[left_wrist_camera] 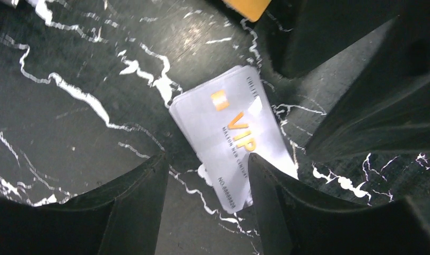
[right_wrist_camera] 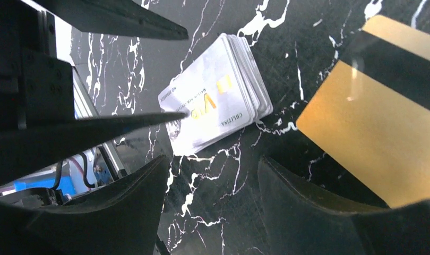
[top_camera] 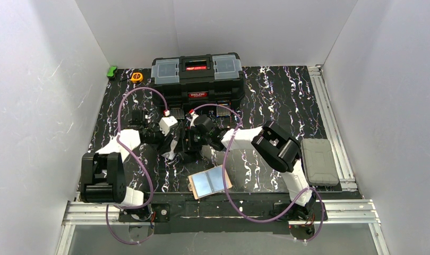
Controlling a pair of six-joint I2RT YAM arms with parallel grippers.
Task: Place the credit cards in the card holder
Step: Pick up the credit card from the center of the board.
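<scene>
The step in hand looks like the pick-up: no card has reached the card holder (top_camera: 209,182), which lies spread open on the tabletop (top_camera: 276,95) at about 6 o'clock from the two hands, near the front edge. The credit cards (left_wrist_camera: 229,127) sit as a neat silvery stack with orange lettering, flat on the tabletop just in front of the toolbox (top_camera: 197,79). The left hand (left_wrist_camera: 206,159) is over the stack with its jaws apart and gripping nothing. One finger reaches the stack's top face, but contact is hard to tell. The right hand (right_wrist_camera: 213,162) also has its jaws spread, with bare tabletop between them. A gold card (right_wrist_camera: 372,127) with a dark stripe lies at its 2 o'clock, outside the jaws. Next, I judge, one card must be slid or levered off the stack and pinched by its edges.
</scene>
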